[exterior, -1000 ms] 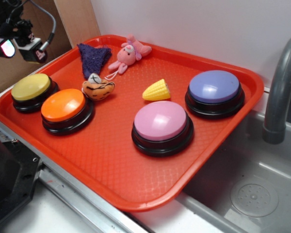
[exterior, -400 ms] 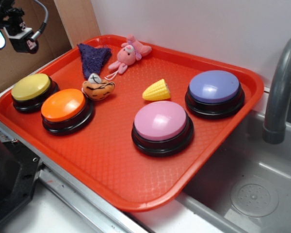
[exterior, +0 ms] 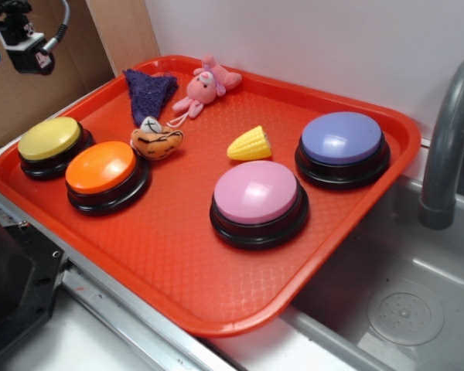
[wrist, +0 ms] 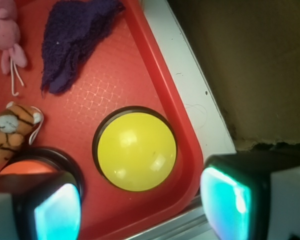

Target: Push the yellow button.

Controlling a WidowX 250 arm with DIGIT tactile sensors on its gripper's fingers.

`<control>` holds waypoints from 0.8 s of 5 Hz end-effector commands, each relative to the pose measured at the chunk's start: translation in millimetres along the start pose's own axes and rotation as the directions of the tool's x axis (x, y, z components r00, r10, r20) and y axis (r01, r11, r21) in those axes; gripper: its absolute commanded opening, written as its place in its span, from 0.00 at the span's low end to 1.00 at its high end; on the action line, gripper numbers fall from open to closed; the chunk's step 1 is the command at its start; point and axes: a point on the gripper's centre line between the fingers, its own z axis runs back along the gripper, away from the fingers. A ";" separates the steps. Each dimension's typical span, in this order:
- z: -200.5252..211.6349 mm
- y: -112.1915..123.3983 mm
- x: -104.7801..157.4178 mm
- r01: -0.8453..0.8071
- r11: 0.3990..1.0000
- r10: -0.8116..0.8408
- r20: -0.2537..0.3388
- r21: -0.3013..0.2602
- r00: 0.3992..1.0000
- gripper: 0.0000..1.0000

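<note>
The yellow button point(exterior: 49, 138) is a mustard dome on a black base at the left corner of the red tray point(exterior: 193, 255). In the wrist view the yellow button point(wrist: 136, 151) lies straight below, centred a little ahead of the jaws. My gripper point(exterior: 8, 48) hangs high above and behind the button at the top left corner of the exterior view. Its jaws are open and empty, with the glowing pads point(wrist: 225, 200) wide apart; the gripper midpoint point(wrist: 140, 207) is over the tray's edge.
An orange button point(exterior: 101, 167) sits right beside the yellow one. A tiger toy point(exterior: 156, 141), purple cloth point(exterior: 149, 90), pink plush point(exterior: 205, 83), toy corn point(exterior: 250, 144), pink button point(exterior: 257, 193) and purple button point(exterior: 342, 138) lie on the tray. A sink and faucet point(exterior: 448, 139) stand right.
My gripper has risen and drifted left, away from the tray, now mostly out of the exterior view's top left corner. The buttons and toys have not moved.
</note>
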 end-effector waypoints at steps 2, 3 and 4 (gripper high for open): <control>28.8 7.1 9.6 -0.027 0.999 0.025 0.071 0.021 0.997 1.00; 33.1 7.2 7.1 -0.036 0.999 0.035 0.079 0.022 0.996 1.00; 43.6 5.5 0.5 -0.036 0.999 0.035 0.112 0.009 0.993 1.00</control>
